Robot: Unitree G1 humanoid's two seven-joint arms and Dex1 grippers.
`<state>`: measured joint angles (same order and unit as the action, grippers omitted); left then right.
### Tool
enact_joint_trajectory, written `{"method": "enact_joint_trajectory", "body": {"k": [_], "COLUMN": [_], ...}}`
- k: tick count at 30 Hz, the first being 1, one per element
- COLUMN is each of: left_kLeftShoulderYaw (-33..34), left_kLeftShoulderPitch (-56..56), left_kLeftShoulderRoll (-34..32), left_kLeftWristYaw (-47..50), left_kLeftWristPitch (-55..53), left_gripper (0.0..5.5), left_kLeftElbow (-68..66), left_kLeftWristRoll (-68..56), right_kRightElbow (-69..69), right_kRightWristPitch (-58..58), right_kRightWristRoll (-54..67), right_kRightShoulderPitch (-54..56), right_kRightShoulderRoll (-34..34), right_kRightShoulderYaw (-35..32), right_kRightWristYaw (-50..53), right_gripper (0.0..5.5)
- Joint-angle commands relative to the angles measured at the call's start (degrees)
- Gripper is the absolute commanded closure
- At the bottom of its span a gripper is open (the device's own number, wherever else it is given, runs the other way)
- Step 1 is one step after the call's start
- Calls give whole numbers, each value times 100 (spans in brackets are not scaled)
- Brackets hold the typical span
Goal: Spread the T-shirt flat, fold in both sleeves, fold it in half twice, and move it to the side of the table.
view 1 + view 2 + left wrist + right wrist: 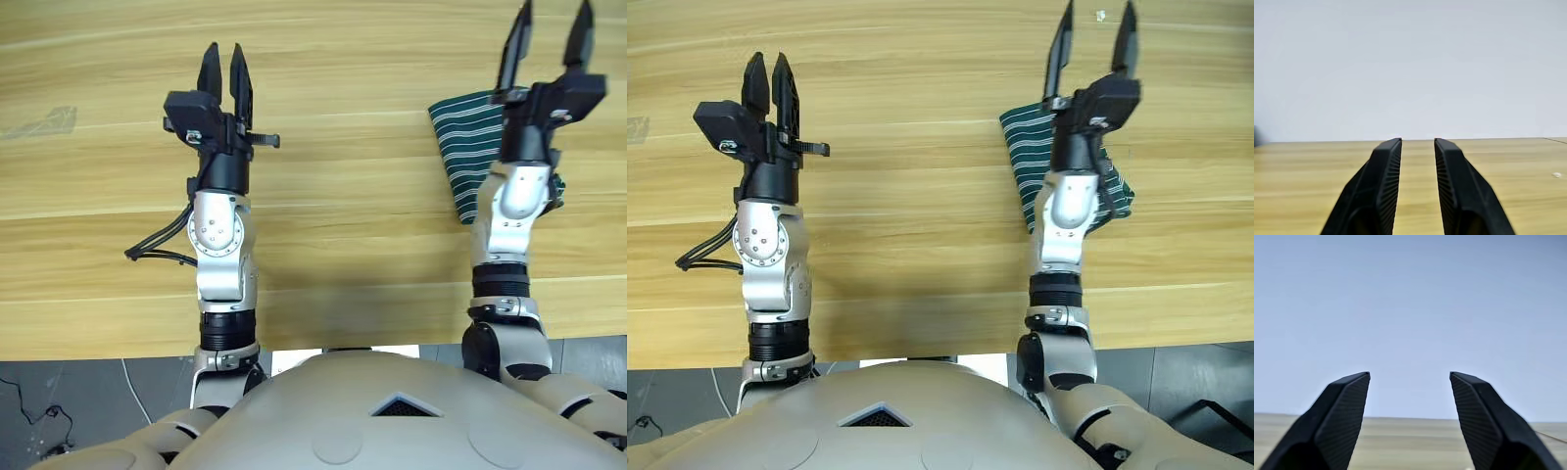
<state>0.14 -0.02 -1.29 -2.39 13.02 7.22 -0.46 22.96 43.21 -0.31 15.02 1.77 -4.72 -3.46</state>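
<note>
The folded striped T-shirt (460, 147) is lying toward the table's (343, 59) right side below the wide-spread, empty right gripper (555, 20), while the left gripper (224, 54) is hovering barely parted.

Head stereo pair: I'm looking steeply down, both eyes sharing the pale wooden plank table (323, 59). Wrist cameras: close behind black ribbed fingers (1383, 186), facing level across it toward a blank pale wall (1410, 63).

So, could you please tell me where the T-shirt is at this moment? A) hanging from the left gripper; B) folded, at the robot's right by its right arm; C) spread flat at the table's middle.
B: the folded T-shirt lies on the table at the robot's right, partly behind the right arm; the left gripper is empty.
</note>
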Motion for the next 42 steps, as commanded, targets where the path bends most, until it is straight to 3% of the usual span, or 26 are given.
{"method": "enact_joint_trajectory", "body": {"k": [1, 6, 13, 27, 31, 42], "left_kLeftShoulderYaw": [26, 188, 159, 83, 50, -22], "left_kLeftShoulderPitch": [178, -83, -55, 157, 184, 201], "left_kLeftShoulderRoll": [-274, -281, -200, -200, -199, -194], "left_kLeftWristYaw": [139, 161, 210, 303, 293, 285], "left_kLeftWristPitch": [818, 1278, 1502, 1344, 1270, 1007], "left_gripper": [427, 427, 316, 316, 248, 245], "left_kLeftElbow": [-585, -1075, -1233, -912, -815, -647], "left_kLeftWristRoll": [532, 381, 448, 593, 567, 522], "right_kRightElbow": [480, 1159, 1779, 1588, 1438, 951], "right_kRightWristPitch": [537, 684, 988, 1064, 1001, 829], "right_kRightWristRoll": [18, 154, 161, 173, 164, 286], "right_kRightShoulderPitch": [37, 323, 614, 456, 367, 113], "right_kRightShoulderRoll": [-73, -83, -12, 14, 10, -5], "right_kRightShoulderYaw": [242, 190, 157, 207, 218, 274], "right_kRightWristYaw": [-213, -211, -257, -322, -316, -403], "right_gripper": [247, 247, 245, 245, 245, 245]}}
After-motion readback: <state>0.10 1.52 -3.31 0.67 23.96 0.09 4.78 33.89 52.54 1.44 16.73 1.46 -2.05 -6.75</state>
